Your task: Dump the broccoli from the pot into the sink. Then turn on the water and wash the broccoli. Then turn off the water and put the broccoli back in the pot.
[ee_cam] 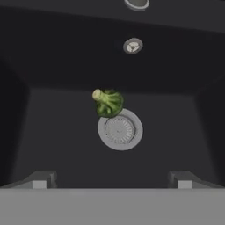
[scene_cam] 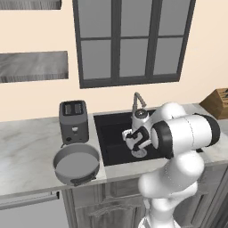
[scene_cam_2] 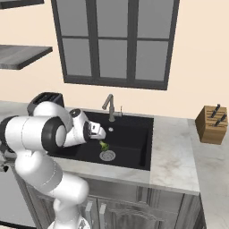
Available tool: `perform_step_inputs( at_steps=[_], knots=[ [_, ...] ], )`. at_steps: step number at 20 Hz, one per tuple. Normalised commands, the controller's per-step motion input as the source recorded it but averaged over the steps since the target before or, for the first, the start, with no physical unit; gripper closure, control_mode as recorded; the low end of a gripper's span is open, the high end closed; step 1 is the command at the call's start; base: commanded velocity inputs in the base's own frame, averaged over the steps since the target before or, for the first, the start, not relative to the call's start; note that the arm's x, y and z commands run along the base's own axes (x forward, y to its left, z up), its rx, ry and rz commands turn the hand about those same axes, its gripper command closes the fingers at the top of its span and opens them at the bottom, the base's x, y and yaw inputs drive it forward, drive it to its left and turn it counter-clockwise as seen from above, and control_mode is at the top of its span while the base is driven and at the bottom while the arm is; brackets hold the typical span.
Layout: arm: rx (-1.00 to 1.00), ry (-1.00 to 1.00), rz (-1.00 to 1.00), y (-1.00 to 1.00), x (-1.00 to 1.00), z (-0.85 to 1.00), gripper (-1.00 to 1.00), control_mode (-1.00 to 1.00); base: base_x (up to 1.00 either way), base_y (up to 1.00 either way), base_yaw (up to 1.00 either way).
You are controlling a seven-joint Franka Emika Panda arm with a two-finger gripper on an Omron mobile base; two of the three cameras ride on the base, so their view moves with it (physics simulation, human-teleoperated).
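Large black rectangular sink (scene_cam_2: 134, 129) holds the small green broccoli floret (ee_cam: 108, 103), pale stem end up, touching the round silver drain (ee_cam: 120, 130). Wide shallow grey metal pot (scene_cam: 75, 164) sits empty on the counter. Two-finger gripper (ee_cam: 112, 180) above the basin, fingers spread wide, gripping nothing

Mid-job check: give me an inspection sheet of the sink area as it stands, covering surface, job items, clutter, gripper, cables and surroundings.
Surface: pale marbled counter around a black rectangular sink.
Job's things: small green broccoli floret lies on the sink floor at the edge of the round silver drain; wide grey metal pot stands on the counter beside the sink, nothing seen inside; slim grey faucet, no stream seen.
Clutter: dark grey two-slot toaster behind the pot; wooden knife block.
Gripper: gripper open over the sink, above the broccoli, fingers holding nothing.
Cables: nothing seen.
Surroundings: dark-framed window, grey wall shelves.
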Motion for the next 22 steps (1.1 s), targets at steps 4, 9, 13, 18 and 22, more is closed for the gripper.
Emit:
perform_step_inputs(
  at_steps=[4, 9, 13, 18, 22],
  knots=[
    [0.0, 0.0, -0.02, 0.0, 0.08, -0.36, -1.0, -1.0, 0.0, 0.0, 0.0],
    [0.0, 0.0, -0.02, 0.0, 0.16, -0.32, -1.0, -1.0, 0.0, 0.0, 0.0],
    [0.0, 0.0, -0.02, 0.0, 0.24, -0.24, -1.0, -1.0, 0.0, 0.0, 0.0],
    [0.0, 0.0, -0.01, 0.0, 0.25, -0.25, -1.0, -1.0, 0.0, 0.0, 0.0],
    [0.0, 0.0, -0.01, 0.0, 0.27, -0.31, -1.0, -1.0, 0.0, 0.0, 0.0]
  ],
)
